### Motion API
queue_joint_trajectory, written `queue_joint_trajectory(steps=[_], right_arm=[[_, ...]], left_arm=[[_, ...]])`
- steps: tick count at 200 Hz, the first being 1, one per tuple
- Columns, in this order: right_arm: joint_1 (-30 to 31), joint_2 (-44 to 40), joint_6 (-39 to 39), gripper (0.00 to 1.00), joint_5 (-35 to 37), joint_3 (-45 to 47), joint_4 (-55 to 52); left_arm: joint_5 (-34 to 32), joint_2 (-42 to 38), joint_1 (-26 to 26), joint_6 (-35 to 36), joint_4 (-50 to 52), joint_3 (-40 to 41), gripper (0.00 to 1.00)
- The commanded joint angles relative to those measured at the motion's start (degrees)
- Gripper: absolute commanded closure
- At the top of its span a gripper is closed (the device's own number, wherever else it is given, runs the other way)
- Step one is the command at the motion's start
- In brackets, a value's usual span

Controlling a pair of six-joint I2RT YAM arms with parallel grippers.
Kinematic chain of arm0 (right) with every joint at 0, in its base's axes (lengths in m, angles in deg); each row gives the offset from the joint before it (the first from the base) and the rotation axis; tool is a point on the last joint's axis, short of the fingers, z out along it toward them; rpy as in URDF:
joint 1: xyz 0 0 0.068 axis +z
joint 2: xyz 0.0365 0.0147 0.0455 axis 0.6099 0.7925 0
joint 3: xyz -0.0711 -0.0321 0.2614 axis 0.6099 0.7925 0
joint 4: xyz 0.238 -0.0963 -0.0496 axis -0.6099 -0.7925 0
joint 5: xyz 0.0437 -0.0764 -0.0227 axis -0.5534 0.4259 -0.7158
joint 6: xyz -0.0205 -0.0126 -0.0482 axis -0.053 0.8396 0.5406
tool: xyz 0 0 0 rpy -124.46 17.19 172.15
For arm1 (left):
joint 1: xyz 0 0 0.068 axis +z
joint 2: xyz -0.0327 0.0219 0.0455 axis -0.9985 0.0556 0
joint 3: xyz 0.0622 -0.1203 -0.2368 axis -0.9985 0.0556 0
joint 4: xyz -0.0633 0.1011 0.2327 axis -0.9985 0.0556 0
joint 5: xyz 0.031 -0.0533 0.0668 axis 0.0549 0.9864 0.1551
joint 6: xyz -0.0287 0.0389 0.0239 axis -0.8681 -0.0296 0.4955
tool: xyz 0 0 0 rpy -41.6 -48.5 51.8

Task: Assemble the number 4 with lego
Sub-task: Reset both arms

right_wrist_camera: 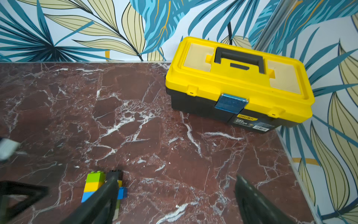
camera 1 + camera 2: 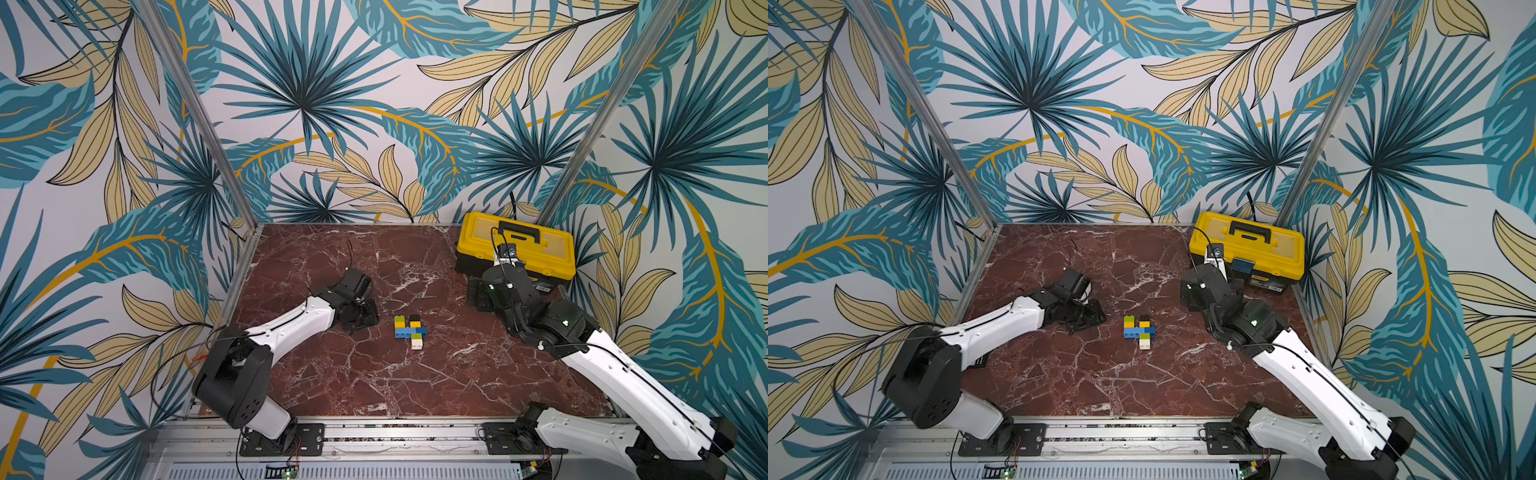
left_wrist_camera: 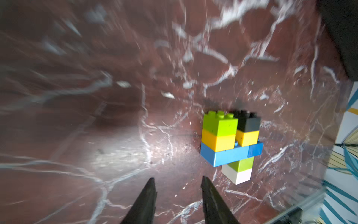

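Note:
The number 4 (image 2: 409, 330) (image 2: 1139, 331) lies flat on the marble table in both top views, built of lego: a blue crossbar, green-over-yellow and black-over-yellow arms, and a green-and-white stem. In the left wrist view the figure (image 3: 230, 143) lies beyond and to one side of my left gripper (image 3: 178, 180), whose fingers stand apart with nothing between them. That gripper (image 2: 361, 316) is moving above the table, to the figure's left. My right gripper (image 1: 176, 178) is wide open over bare marble. One of its fingers (image 1: 108, 190) partly covers the figure (image 1: 93, 184). This gripper (image 2: 476, 295) hangs to the figure's right.
A yellow-and-black toolbox (image 2: 515, 245) (image 1: 238, 85) stands shut at the back right corner, just behind the right wrist. Leaf-patterned walls close the table on three sides. A metal rail (image 2: 374, 432) carrying both arm bases runs along the front edge.

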Motion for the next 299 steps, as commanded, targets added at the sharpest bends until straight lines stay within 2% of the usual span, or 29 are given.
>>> queue_joint_trajectory(steps=[1, 20, 38, 47, 53, 57, 66, 79, 90, 103, 119, 125, 132, 138, 144, 152, 164, 180, 189, 190, 193, 203, 212, 222, 237, 244, 262, 285, 299], right_arm=[[0.0, 2.3, 5.7, 0.1, 5.1, 5.0, 5.6], [-0.3, 2.3, -0.3, 0.06, 14.7, 7.3, 9.9], [-1.4, -2.7, 3.5, 0.01, 18.8, 16.8, 25.9], [-1.9, -4.7, 7.8, 0.01, 20.3, 22.5, 37.2], [-1.9, -5.6, 11.3, 0.01, 21.2, 26.3, 43.9], [-2.0, -6.0, 14.2, 0.01, 21.7, 29.4, 48.7], [-2.6, -5.8, 17.2, 0.01, 24.8, 33.5, 55.4], [-6.0, -4.7, 9.2, 0.01, 27.9, 34.1, 48.8], [-10.1, -3.6, 2.4, 0.01, 28.3, 34.7, 43.5], [-13.7, -2.8, 1.5, 0.01, 31.3, 39.3, 46.9], [-17.7, -1.2, 2.7, 0.01, 34.9, 44.7, 53.1], [-19.3, 0.0, 0.5, 0.01, 35.1, 45.8, 52.8], [-21.3, 1.7, -0.7, 0.01, 34.6, 46.8, 54.7], [-22.7, 2.7, 0.6, 0.01, 32.5, 46.4, 55.3], [-23.5, 3.2, 1.6, 0.01, 28.8, 45.9, 57.1], [-25.0, 5.1, 8.3, 0.01, 23.2, 48.2, 69.4], [-27.1, 8.7, 14.8, 0.01, 12.6, 50.5, 82.7], [-30.1, 15.5, 18.6, 0.01, 1.8, 49.8, 93.7], [-31.9, 20.0, 19.7, 0.01, -2.7, 49.1, 97.7], [-32.4, 21.1, 20.6, 0.01, -5.6, 48.9, 98.4], [-33.0, 22.4, 21.5, 0.01, -8.0, 48.6, 99.9], [-33.7, 23.0, 21.8, 0.01, -16.3, 46.4, 94.5], [-34.8, 24.1, 20.3, 0.01, -16.7, 47.0, 95.4], [-35.5, 26.6, 21.4, 0.01, -17.1, 48.5, 102.7], [-35.6, 24.4, 19.4, 0.01, -17.1, 46.8, 95.3], [-35.6, 24.8, 20.0, 0.01, -16.9, 47.1, 96.7], [-35.6, 25.1, 20.5, 0.01, -17.1, 47.3, 97.9], [-35.6, 24.9, 20.2, 0.01, -17.0, 47.3, 97.4], [-35.6, 24.7, 20.1, 0.01, -17.0, 47.2, 97.0]], left_arm=[[-19.8, -9.2, 3.5, 7.0, 9.0, -9.4, 0.56], [-35.7, -15.8, 4.2, 13.9, 3.0, -9.2, 0.57], [-46.3, -22.0, 4.5, 24.5, -16.9, 1.8, 0.55], [-51.7, -24.7, 4.7, 29.0, -32.1, 10.0, 0.44], [-54.3, -26.0, 5.0, 31.8, -41.5, 15.1, 0.31], [-54.9, -26.6, 5.5, 33.8, -47.4, 18.7, 0.24], [-53.3, -26.2, 7.8, 37.5, -58.4, 24.6, 0.2], [-53.6, -22.7, 11.6, 37.4, -62.9, 27.9, 0.13], [-52.5, -17.7, 15.1, 37.0, -65.9, 30.1, 0.0], [-51.0, -10.8, 18.7, 38.1, -72.0, 33.0, 0.0], [-53.9, -2.1, 20.3, 41.4, -80.9, 35.3, 0.0], [-55.1, 0.4, 20.8, 43.0, -86.3, 36.0, 0.0], [-54.4, -0.3, 20.8, 40.2, -80.3, 34.3, 0.0], [-50.7, -2.1, 21.7, 37.7, -75.8, 33.9, 0.0], [-44.9, -2.7, 23.0, 36.6, -76.1, 34.8, 0.0], [-37.4, -1.5, 25.2, 36.8, -78.7, 36.2, 0.0], [-32.1, 1.5, 27.7, 38.0, -87.4, 37.6, 0.0], [-23.0, 0.3, 29.0, 37.8, -75.4, 33.7, 0.0], [-19.1, 1.4, 29.1, 39.4, -80.1, 36.1, 0.0], [-18.8, 1.6, 29.1, 39.5, -80.7, 36.4, 0.0], [-18.0, 2.8, 29.1, 39.8, -83.7, 37.5, 0.0], [-20.4, 6.8, 29.2, 40.3, -98.0, 41.0, 0.0], [-20.1, 3.8, 29.8, 38.6, -92.2, 40.2, 0.0], [-20.4, 2.3, 30.0, 37.5, -84.6, 38.0, 0.0], [-20.3, 4.9, 30.0, 38.2, -92.1, 39.9, 0.0], [-20.2, 6.1, 30.0, 39.1, -96.1, 40.6, 0.0], [-19.9, 3.7, 29.9, 38.6, -89.2, 39.1, 0.0], [-19.5, 5.8, 29.8, 39.5, -94.7, 40.1, 0.0], [-18.9, 4.9, 29.7, 39.8, -92.3, 39.6, 0.0]])
